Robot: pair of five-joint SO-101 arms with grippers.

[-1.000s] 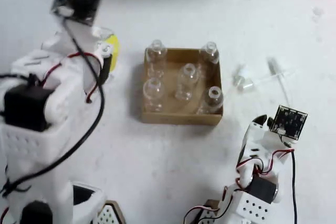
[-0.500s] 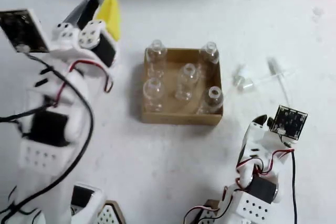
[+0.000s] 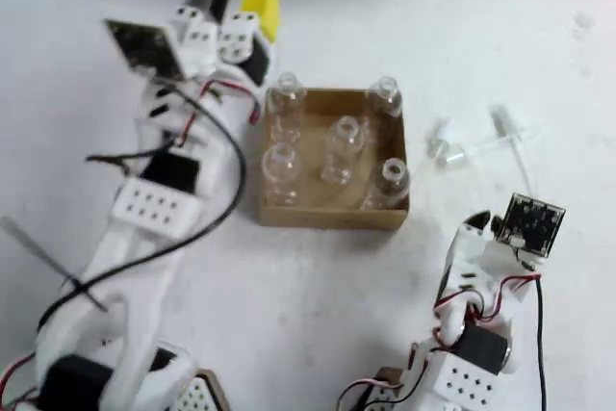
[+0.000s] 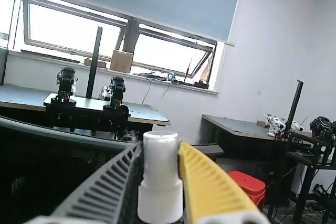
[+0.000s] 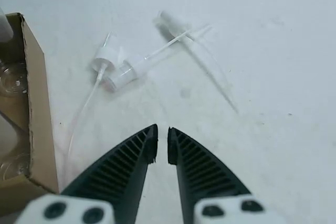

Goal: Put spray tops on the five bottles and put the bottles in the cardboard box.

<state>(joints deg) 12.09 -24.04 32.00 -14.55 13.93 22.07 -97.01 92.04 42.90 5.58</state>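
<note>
One spray top (image 4: 159,182) is clamped in the left gripper (image 4: 160,148), held high off the cardboard box's (image 3: 332,216) far-left corner. Five open-necked bottles (image 3: 342,146) stand inside the box, mid-table. Loose spray tops (image 3: 445,148) lie on the table (image 3: 289,286) just right of it. Right gripper (image 5: 161,149) sits near them, pinched together, empty.

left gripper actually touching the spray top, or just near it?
Touching. Left wrist view shows the spray top pinched in the left gripper, its grey and yellow fingers pressed against both sides.
</note>
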